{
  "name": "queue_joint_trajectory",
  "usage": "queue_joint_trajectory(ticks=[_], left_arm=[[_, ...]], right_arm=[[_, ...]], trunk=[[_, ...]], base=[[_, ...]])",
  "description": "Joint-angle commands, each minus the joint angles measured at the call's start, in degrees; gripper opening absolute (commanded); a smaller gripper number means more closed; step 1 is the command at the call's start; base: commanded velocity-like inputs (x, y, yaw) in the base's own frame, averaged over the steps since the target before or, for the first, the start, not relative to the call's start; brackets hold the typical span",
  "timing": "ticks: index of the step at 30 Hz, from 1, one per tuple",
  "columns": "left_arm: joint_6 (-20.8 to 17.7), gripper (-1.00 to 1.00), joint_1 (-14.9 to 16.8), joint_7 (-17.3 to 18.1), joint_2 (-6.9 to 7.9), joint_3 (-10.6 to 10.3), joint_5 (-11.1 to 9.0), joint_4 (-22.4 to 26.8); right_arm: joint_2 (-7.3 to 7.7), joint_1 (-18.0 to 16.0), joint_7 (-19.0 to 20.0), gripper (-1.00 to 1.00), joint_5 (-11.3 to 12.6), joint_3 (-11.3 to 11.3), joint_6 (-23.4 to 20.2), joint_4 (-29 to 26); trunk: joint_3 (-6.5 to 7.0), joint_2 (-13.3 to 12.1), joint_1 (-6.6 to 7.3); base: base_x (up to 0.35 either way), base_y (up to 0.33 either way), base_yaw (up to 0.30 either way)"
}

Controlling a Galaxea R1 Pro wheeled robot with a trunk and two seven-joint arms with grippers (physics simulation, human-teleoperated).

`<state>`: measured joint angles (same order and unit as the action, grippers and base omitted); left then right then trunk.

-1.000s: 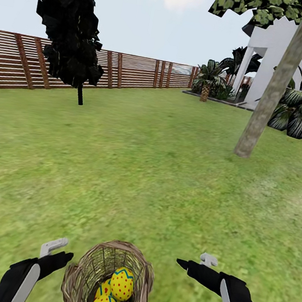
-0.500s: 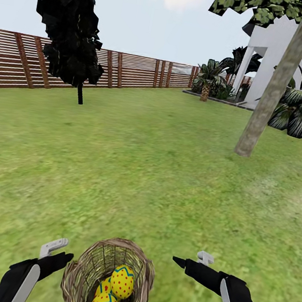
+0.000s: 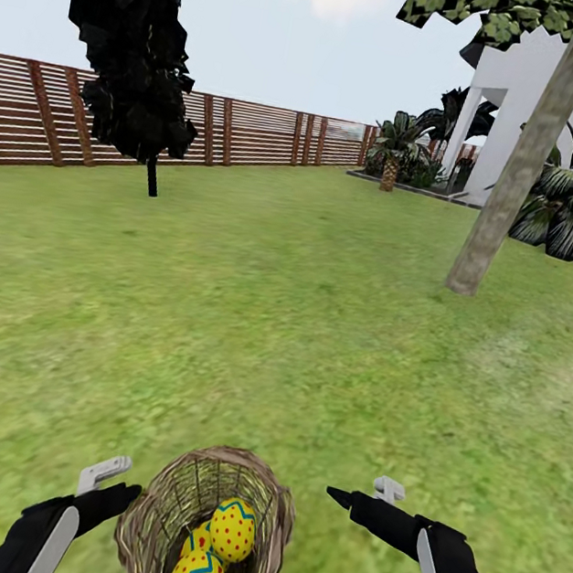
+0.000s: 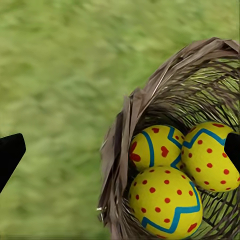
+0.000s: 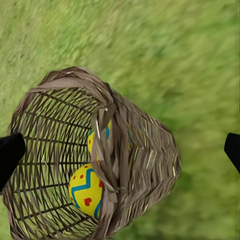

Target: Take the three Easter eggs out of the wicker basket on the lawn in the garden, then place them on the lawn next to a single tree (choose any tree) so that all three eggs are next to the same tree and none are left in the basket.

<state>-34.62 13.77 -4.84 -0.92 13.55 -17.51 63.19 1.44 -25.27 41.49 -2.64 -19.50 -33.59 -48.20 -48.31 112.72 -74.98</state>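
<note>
The lawn (image 3: 272,321) spreads flat and green across your garden, bounded at the far side by a slatted wooden fence (image 3: 254,138). A white house (image 3: 539,95) stands at the far right, with palm-like plants (image 3: 572,207) before it. The tree (image 3: 524,158) with the pale mottled trunk rises from the grass at the right, well apart from the basket; a dark-foliage tree (image 3: 139,50) stands at the left near the fence.

Your wicker basket (image 3: 168,508) sits on the grass close in front of you, between both arms. All three Easter eggs (image 4: 165,175) lie inside it, touching one another (the left wrist view shows them plainly).

Your left end effector (image 3: 108,478) hangs just beside the basket's left wall, released, fingers apart and empty. Your right end effector (image 3: 363,493) hangs near the basket's right side, likewise released and holding nothing.
</note>
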Motion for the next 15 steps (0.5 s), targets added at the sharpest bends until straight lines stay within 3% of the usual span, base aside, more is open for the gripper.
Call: queue_joint_trajectory(ticks=[1,15], left_arm=[[-0.3,1.00,0.0,-0.4,-0.04,0.1,-0.6,0.0],[-0.3,1.00,0.0,-0.4,-0.10,0.1,-0.7,-0.1]], right_arm=[[-0.03,0.0,0.4,1.00,-0.3,-0.2,-0.3,-0.1],[-0.12,0.0,0.3,1.00,-0.3,-0.2,-0.3,-0.1]], trunk=[[-0.24,0.4,-0.22],[-2.75,6.1,-3.29]], base=[[0.000,0.000,0.000],[0.000,0.000,0.000]])
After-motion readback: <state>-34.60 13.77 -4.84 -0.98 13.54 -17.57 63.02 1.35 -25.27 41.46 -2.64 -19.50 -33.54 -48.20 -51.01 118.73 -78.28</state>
